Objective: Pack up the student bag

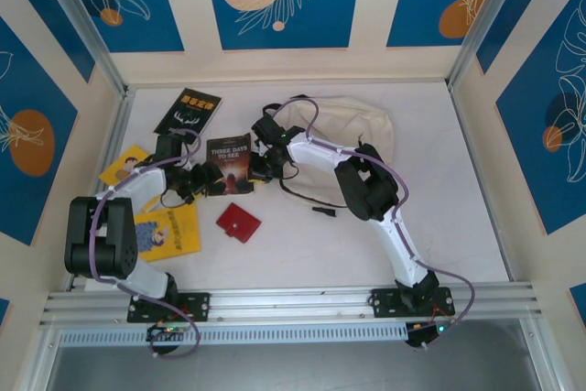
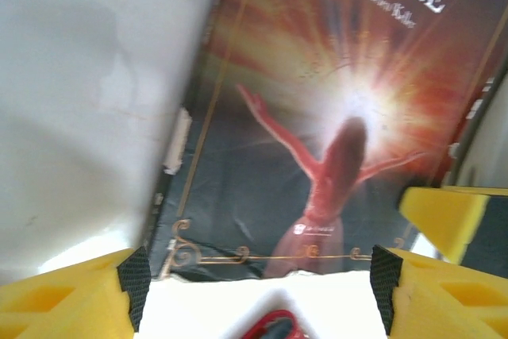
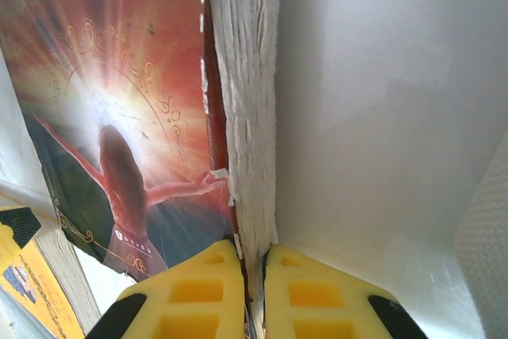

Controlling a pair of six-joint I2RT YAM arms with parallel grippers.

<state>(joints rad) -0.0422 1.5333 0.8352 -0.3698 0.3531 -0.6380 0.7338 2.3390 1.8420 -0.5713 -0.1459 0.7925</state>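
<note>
**Desk:** Where was the bag [image 1: 352, 121] when you stopped?

**Me:** Toward the far side of the table [image 1: 302, 249], about one o'clock from its middle in the overhead view. It lay slumped and flat, with its long axis running roughly nine to three. My right arm crossed over its near part, so I could not tell which way its mouth faced.

**Desk:** And the fingers?

**Me:** The right gripper [image 1: 259, 169] was clenched on the three o'clock edge of the book [image 1: 229, 160]. On its wrist camera the two pads sat almost together beside the page block, pinching what I judged to be the cover rather than the whole thickness. The left gripper [image 1: 189, 182] stood at the book's eight o'clock corner with its fingers spread wide. The space between them was blurred, and I made out nothing gripped there.

**Desk:** What did the next move hang on?

**Me:** From my right fingers the bag lay near, at about two o'clock, and the book was on their nine o'clock side. The book's long axis ran twelve to six, crosswise to the bag's. The right arm was plainly the nearer one, since the left stood on the far side of the book from the bag. I judged the carry would go toward two o'clock. So thin a pinch might let the book swing or slip.
</note>
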